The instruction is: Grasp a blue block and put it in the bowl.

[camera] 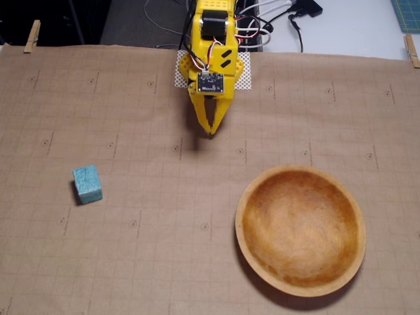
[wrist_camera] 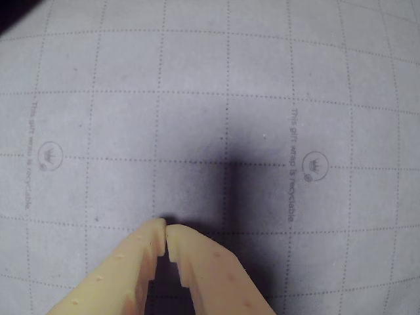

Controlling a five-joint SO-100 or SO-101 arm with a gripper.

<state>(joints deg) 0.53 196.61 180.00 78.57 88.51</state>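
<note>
Blue block [camera: 87, 184], speckled foam, sits apart from your round wooden bowl [camera: 300, 229]. Your yellow hand [camera: 211, 133] is closed, empty. Bench [camera: 164, 262] paper reads "recyclable".

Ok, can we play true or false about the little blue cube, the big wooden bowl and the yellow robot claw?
1. The small teal-blue foam cube lies inside the round wooden bowl. False: it sits on the brown gridded paper, far to the bowl's left in the fixed view.
2. The bowl has nothing in it. True.
3. The yellow two-finger gripper is squeezing the cube. False: it holds nothing, and its fingertips meet over bare paper in the wrist view.
4. The gripper is shut. True.
5. Wooden clothespegs clip the paper's far edge. True.
6. The cube shows in the wrist view. False: only paper and the fingers show there.
</note>
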